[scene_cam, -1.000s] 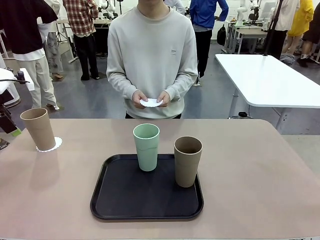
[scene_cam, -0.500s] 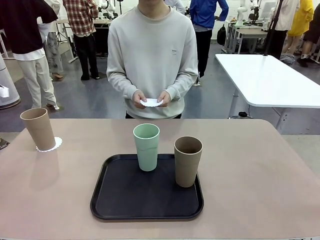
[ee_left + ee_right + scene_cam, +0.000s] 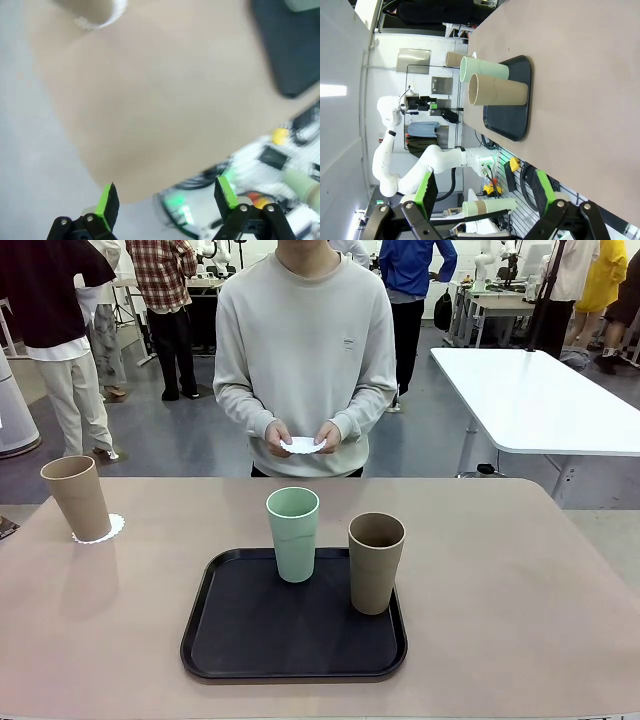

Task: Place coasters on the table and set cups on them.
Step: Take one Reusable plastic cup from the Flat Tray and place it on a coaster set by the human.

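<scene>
Coaster (image 3: pixel 100 530) lies far left on the table (image 3: pixel 520 580) under a tan cup (image 3: pixel 76 497); mint cup (image 3: pixel 293 533) and second tan cup (image 3: pixel 376 562) stand on the tray (image 3: pixel 250 640). Person's hands (image 3: pixel 278 436) hold another coaster (image 3: pixel 303 446). Left claw (image 3: pixel 166 196) and right claw (image 3: pixel 485 187) gape wide, empty, touching nothing.

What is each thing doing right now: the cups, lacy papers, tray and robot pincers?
Tan-brown matte tumbler at far left: upright on a white lacy paper doily.
That doily: flat on the beige table.
Black rectangular tray: flat, carrying two tumblers.
Mint green tumbler: upright on the tray.
Second tan-brown tumbler: upright on the tray.
Other white doily: held in the person's hands.
Left pincer: open, empty.
Right pincer: open, empty.
</scene>
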